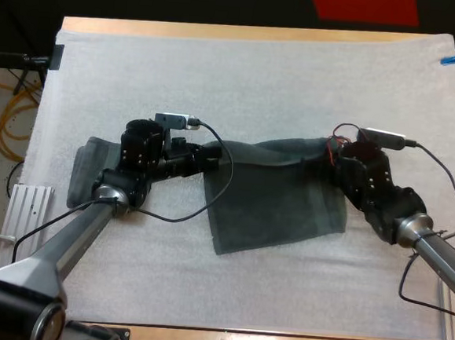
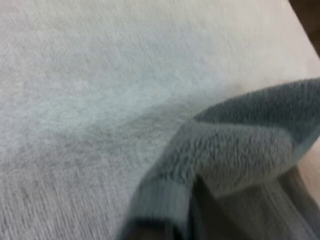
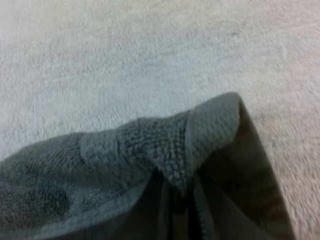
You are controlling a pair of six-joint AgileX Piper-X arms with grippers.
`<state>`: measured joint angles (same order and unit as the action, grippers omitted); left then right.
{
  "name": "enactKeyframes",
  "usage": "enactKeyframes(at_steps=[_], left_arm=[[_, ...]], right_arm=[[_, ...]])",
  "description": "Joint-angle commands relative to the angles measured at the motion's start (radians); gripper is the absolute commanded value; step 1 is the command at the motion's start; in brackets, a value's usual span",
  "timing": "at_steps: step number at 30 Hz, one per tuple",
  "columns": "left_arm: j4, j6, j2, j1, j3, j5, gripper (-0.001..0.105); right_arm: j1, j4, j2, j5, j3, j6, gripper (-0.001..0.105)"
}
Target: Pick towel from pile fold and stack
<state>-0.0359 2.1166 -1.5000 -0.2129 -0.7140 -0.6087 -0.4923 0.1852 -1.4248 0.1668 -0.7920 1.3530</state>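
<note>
Two pincers share one dark grey-green towel (image 1: pixel 276 197), each closed tight on a corner of its far edge. On the white mat (image 1: pixel 258 78) that covers the wooden desk (image 1: pixel 222 32), the left pincer (image 1: pixel 210 154) sits a little toward 9 o'clock of the mat's middle, pinching the towel's left corner with no gap to speak of. The right pincer (image 1: pixel 333 153) sits toward 3 o'clock of the middle, clamped the same way on the right corner.

Between them the towel's far edge runs across with a slight sag. From that edge the cloth spreads toward 6 o'clock as a single open sheet, a bit skewed, and its near edge lies on the mat with one corner pointing toward 7 o'clock.

Seen from the left wrist, the gripped corner is bunched into a fuzzy fold that rises off the mat. Seen from the right wrist, the other corner is doubled over on itself, with its hem drawn into a tight crease.

At 9 o'clock on the mat lies another towel (image 1: pixel 85 171), flat and partly under the left arm, well apart from the right pincer
</note>
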Motion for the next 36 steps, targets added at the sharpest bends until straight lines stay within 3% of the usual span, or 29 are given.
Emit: enactKeyframes(at_steps=[1,6,11,15,16,19,22,29,32,36], left_arm=[[-0.050,-0.005,-0.003,0.004,-0.001,0.004,0.000],[-0.082,-0.005,-0.015,0.016,-0.001,0.006,0.001],[-0.095,-0.005,-0.015,0.016,-0.001,0.006,0.018],[-0.105,-0.005,-0.015,0.016,-0.007,0.004,0.042],[-0.105,-0.005,-0.015,0.016,-0.013,-0.005,0.045],[-0.105,-0.003,-0.015,0.016,-0.049,-0.092,0.045],[-0.096,-0.003,-0.008,0.016,-0.097,-0.159,0.044],[-0.088,-0.016,0.109,0.016,-0.139,-0.147,0.044],[-0.059,-0.061,0.200,0.016,-0.139,-0.135,0.044],[0.083,-0.160,0.330,0.016,-0.140,-0.093,0.044]], right_arm=[[-0.001,-0.042,-0.008,0.009,0.000,0.012,0.000],[-0.001,-0.074,-0.052,0.009,0.000,0.012,0.000],[0.009,-0.108,-0.071,-0.035,0.000,0.012,0.002],[0.057,-0.152,-0.073,-0.138,-0.007,0.004,0.031],[0.077,-0.158,-0.073,-0.157,-0.015,0.004,0.042],[0.124,-0.159,-0.073,-0.205,-0.045,0.004,0.058],[0.154,-0.150,-0.064,-0.235,-0.080,0.006,0.059],[0.164,-0.028,0.028,-0.232,-0.150,0.150,0.059],[0.162,0.062,0.080,-0.232,-0.171,0.203,0.059],[0.162,0.184,0.156,-0.232,-0.188,0.222,0.059]])
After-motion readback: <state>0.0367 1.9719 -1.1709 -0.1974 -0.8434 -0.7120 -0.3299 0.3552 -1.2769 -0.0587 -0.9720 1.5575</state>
